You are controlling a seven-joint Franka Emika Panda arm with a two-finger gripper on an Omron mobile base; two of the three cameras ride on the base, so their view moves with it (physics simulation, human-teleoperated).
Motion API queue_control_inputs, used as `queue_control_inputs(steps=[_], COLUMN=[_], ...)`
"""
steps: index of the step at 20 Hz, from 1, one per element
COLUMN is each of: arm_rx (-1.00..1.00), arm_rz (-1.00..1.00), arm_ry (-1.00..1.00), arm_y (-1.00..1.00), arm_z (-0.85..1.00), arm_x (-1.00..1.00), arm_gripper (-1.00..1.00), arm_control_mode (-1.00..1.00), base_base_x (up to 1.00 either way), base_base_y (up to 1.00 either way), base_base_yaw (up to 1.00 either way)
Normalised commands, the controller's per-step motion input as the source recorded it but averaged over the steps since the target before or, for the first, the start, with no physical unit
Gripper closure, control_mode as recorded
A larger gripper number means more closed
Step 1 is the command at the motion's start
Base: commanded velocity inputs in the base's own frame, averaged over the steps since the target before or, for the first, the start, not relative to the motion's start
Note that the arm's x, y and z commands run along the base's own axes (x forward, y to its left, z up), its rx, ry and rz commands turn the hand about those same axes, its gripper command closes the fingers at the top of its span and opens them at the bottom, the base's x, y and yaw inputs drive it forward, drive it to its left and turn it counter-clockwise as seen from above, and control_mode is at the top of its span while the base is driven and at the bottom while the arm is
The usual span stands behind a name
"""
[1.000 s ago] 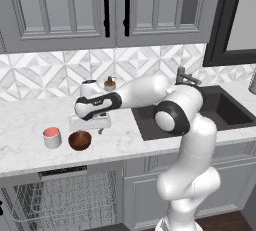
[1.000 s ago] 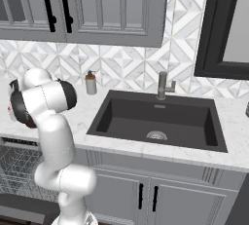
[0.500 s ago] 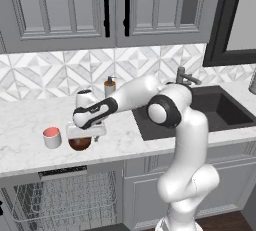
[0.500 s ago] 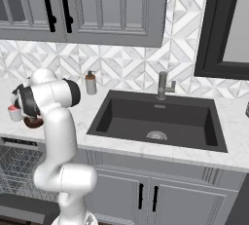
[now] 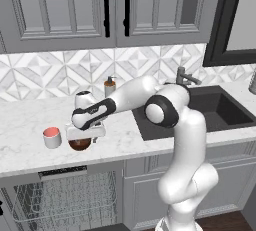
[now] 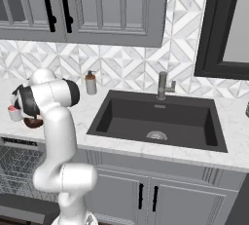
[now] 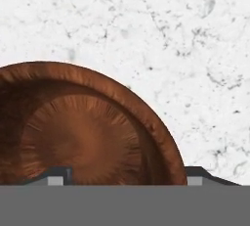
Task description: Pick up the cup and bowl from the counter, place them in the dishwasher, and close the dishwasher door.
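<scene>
The dark reddish-brown bowl [image 5: 79, 144] sits on the white marble counter [image 5: 25, 117], just right of the light-grey cup [image 5: 52, 137] with its salmon-red inside. My gripper [image 5: 85, 134] points straight down onto the bowl. In the hand view the bowl [image 7: 83, 132] is very close, and the gripper [image 7: 126, 177] stands open astride its right rim, one fingertip [image 7: 58, 176] inside the bowl and the other outside over the marble. From the right base view the cup [image 6: 14, 113] and bowl [image 6: 33, 121] peek out behind my arm. The dishwasher's wire rack [image 5: 65, 200] shows open below the counter.
A soap dispenser [image 5: 110, 86] stands by the backsplash behind my arm. The dark sink [image 6: 155, 119] with its faucet [image 6: 163, 86] lies to the right. Grey cabinets hang above and flank the dishwasher [image 6: 14, 170].
My hand has swung left and come down over the bowl, from beside it to just above its rim. Cup and bowl have stayed in place.
</scene>
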Motion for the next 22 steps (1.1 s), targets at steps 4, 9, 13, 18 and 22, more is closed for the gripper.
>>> queue_control_inputs(steps=[4,9,13,18,22], arm_rx=[0.00,0.00,0.06,0.10,-0.04], arm_rz=[0.00,-0.02,-0.04,-0.01,0.00], arm_ry=[0.00,0.00,-0.01,0.00,0.00], arm_y=[0.00,-0.05,-0.49,-0.68,-0.13], arm_z=[0.00,0.00,0.11,0.19,0.20], arm_x=[0.00,-0.08,-0.59,-0.94,-0.99], arm_gripper=[1.00,1.00,1.00,1.00,1.00], arm_control_mode=[-1.00,-1.00,-1.00,-1.00,-1.00], base_base_x=[0.00,0.00,0.00,0.00,0.00], base_base_y=[0.00,0.00,0.00,0.00,0.00], base_base_yaw=[0.00,0.00,0.00,0.00,0.00])
